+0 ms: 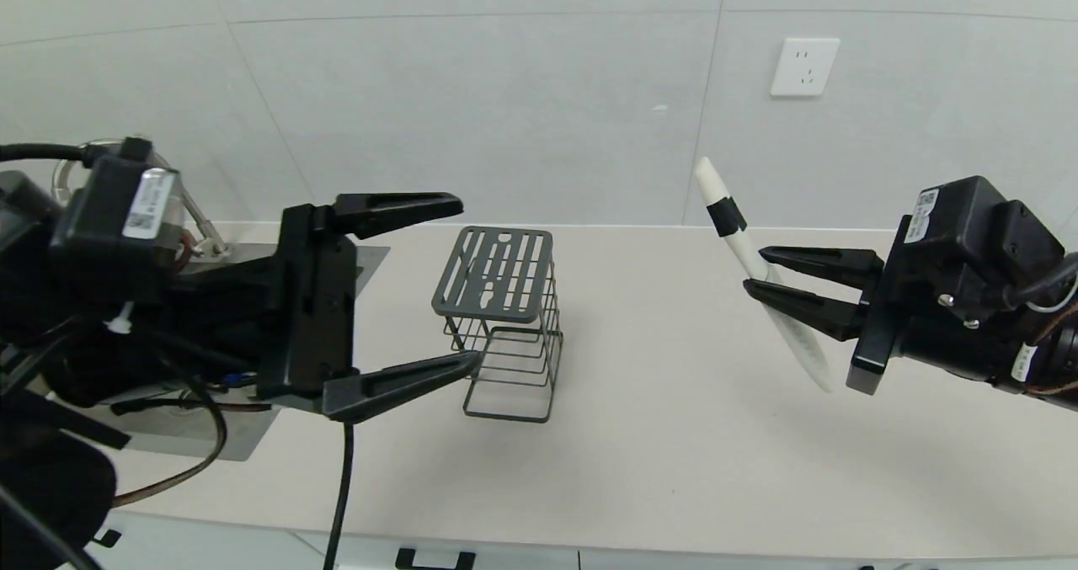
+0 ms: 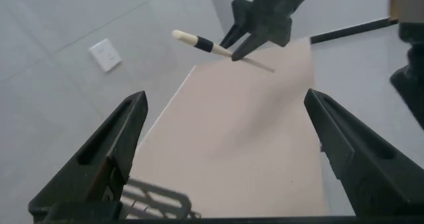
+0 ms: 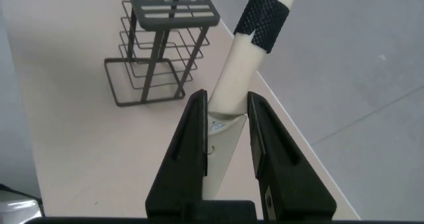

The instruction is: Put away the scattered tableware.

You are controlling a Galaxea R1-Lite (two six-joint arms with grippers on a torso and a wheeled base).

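Observation:
A dark wire cutlery rack point(image 1: 494, 277) with a slotted top stands on the pale counter point(image 1: 674, 402). My left gripper point(image 1: 470, 282) hangs open just left of the rack, its lower fingertip close to the rack's side; nothing is between its fingers. At the right, above the counter, my right gripper point(image 1: 755, 269) is shut on a white knife point(image 1: 723, 204) with a black band on its handle. The handle points up, the blade down. The left wrist view shows the open left gripper point(image 2: 226, 101), the rack point(image 2: 156, 201) and the far knife point(image 2: 195, 40). In the right wrist view, the right gripper point(image 3: 226, 101) clamps the knife point(image 3: 248, 45), with the rack point(image 3: 165, 25) beyond.
A steel sink panel point(image 1: 240, 431) lies in the counter at the left, under my left arm. A tiled wall with a white socket point(image 1: 804, 66) closes the back. Bare counter stretches between the rack and the right arm, down to the front edge.

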